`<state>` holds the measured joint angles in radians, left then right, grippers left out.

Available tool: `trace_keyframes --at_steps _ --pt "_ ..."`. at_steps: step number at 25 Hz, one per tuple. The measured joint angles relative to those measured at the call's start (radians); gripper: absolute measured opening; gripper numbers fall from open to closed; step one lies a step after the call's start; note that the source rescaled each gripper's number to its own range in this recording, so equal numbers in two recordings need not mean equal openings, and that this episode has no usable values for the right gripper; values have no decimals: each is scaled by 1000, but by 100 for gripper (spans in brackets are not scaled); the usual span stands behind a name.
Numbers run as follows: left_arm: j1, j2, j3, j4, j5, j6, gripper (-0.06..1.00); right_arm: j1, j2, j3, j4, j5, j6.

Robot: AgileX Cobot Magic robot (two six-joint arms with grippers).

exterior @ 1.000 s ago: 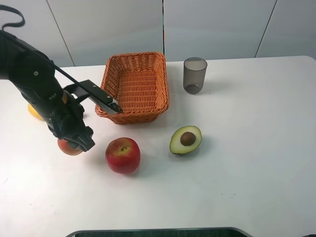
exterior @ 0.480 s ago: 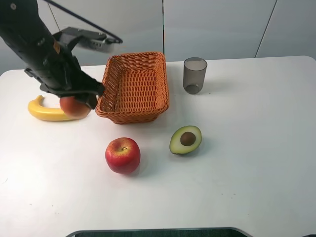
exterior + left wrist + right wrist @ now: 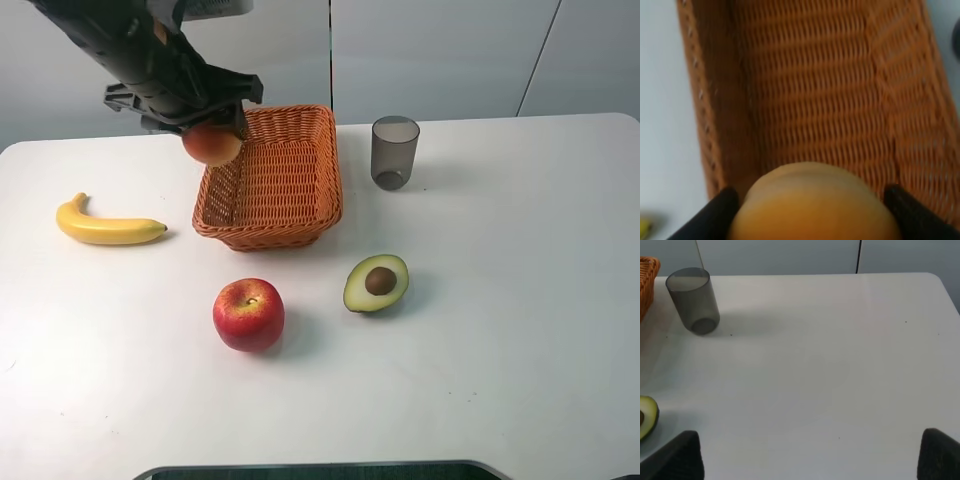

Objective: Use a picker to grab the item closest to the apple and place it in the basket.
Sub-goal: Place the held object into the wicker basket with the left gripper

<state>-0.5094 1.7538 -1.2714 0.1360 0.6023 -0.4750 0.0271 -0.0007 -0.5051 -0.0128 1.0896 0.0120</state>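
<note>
Now the apple (image 3: pixel 248 314) sits near, its neighbour gone from its left. The peach (image 3: pixel 211 144) has risen far and rightward, clamped in the left gripper (image 3: pixel 212 130), and hangs above the basket's (image 3: pixel 330 180) far left rim. Release looks close. The right gripper (image 3: pixel 810 457) is spread wide, holding nothing.

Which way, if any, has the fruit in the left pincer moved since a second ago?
Yes. From beside the apple, the fruit has gone rearward and up, and is now at the basket's left rim.
</note>
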Motion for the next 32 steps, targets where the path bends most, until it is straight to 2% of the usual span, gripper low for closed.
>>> trace_keyframes --at_steps 3,9,16,32 --pt "-2 60 -53 27 -58 -42 75 0 0 0 0 0 0" --pt "-11 163 -100 150 -150 -174 75 0 0 0 0 0 0" --pt "-23 236 -99 186 -271 -200 75 0 0 0 0 0 0" --pt "-32 316 -99 223 -284 -202 75 0 0 0 0 6 0"
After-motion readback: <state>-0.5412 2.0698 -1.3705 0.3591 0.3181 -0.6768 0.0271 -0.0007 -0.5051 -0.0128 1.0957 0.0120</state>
